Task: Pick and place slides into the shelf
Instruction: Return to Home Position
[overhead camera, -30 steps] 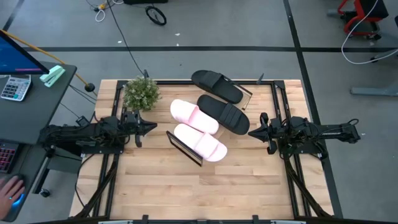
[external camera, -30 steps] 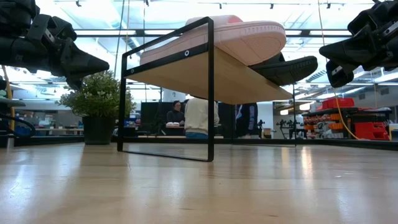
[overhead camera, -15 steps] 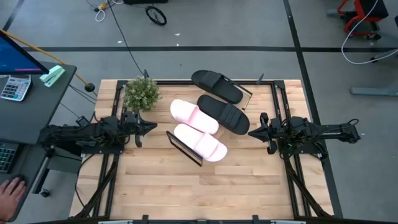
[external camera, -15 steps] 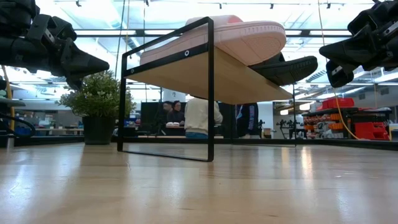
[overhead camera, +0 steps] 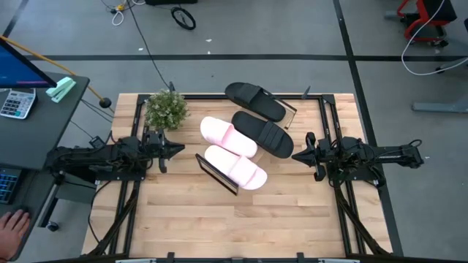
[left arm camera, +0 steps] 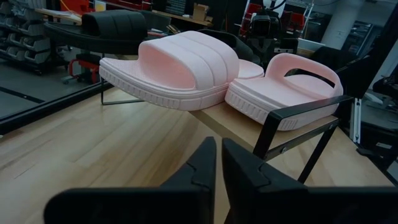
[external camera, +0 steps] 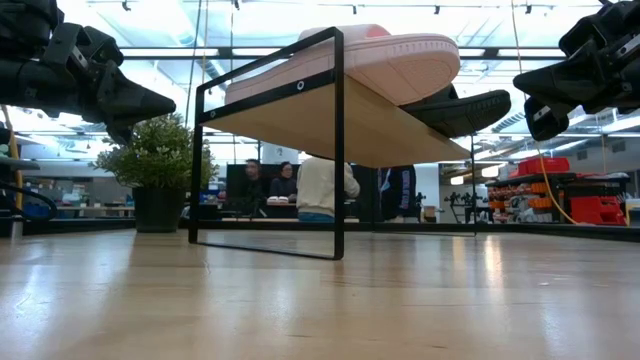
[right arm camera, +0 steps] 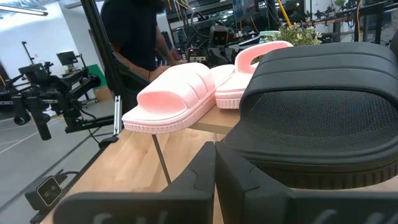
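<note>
In the high view the left gripper (overhead camera: 174, 150) hovers over the table (overhead camera: 183, 219) with its fingers drawn close and nothing between them. The shelf (overhead camera: 216, 174) stands ahead of its tip, between it and the right gripper (overhead camera: 296, 155), which points back from the far side and is just as narrow and empty. Two pink slides (overhead camera: 235, 166) lie on the board on the left gripper's side and two black slides (overhead camera: 262, 134) lie toward the right gripper. A potted plant (overhead camera: 166, 109) sits just beside the left gripper. In the low view the left gripper (external camera: 152, 103) and the right gripper (external camera: 524, 80) hang above the tabletop on either side of the shelf (external camera: 380, 125). A pink slide (external camera: 380, 55) and a black slide (external camera: 470, 108) rest on top, the plant (external camera: 160, 160) stands below the left gripper, and people (external camera: 320, 188) are in the room beyond. In the left wrist view the left gripper (left arm camera: 219, 149) shows only a thin slit between its fingers (left arm camera: 200, 171), clear of the shelf (left arm camera: 239, 124). The pink slides (left arm camera: 180, 68) are straight ahead and a black slide (left arm camera: 115, 22) lies beyond them. In the right wrist view the right gripper (right arm camera: 215, 163) is nearly closed. A black slide (right arm camera: 317, 124) looms just in front of it, the pink slides (right arm camera: 177, 93) lie farther along, and a person (right arm camera: 134, 31) stands beyond the table.
</note>
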### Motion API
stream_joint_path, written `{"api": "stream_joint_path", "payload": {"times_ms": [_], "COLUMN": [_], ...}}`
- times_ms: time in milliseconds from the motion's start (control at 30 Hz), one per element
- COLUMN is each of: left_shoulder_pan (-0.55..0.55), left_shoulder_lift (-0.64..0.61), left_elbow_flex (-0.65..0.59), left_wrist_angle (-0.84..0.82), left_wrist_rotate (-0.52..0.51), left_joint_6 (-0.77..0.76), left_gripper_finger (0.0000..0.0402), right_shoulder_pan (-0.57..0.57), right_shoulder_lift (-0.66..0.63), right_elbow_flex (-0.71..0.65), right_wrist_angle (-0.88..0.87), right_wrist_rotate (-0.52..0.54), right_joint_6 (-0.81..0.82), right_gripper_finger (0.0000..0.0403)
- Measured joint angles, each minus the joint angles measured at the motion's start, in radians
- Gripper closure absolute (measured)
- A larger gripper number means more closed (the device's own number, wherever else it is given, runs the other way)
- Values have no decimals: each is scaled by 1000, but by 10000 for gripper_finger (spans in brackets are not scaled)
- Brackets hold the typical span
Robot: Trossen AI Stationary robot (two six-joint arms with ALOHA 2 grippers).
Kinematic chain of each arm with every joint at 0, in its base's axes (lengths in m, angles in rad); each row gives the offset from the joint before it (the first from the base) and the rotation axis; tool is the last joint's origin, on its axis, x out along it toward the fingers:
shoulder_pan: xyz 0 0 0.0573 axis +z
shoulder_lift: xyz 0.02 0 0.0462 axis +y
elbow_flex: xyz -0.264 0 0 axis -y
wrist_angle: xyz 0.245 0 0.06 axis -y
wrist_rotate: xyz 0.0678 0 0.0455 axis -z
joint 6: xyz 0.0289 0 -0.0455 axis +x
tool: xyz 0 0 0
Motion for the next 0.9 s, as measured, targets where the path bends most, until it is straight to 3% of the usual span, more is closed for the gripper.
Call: {"api": "stream_joint_path", "payload": {"times_ms": [567,900], "left_shoulder_pan": [0,0], "left_shoulder_lift": [0,0], "left_elbow_flex": [0,0], "left_wrist_angle": [0,0], "left_wrist_rotate": [0,0], "left_joint_6": [0,0], "left_gripper_finger": [361,375], "right_shoulder_pan": [0,0], "right_shoulder_lift": [0,0], "right_elbow_flex": [0,0], "right_wrist_angle": [0,0], "right_wrist_rotate": [0,0], "right_joint_6": [0,0], "right_gripper_finger": [389,389]}}
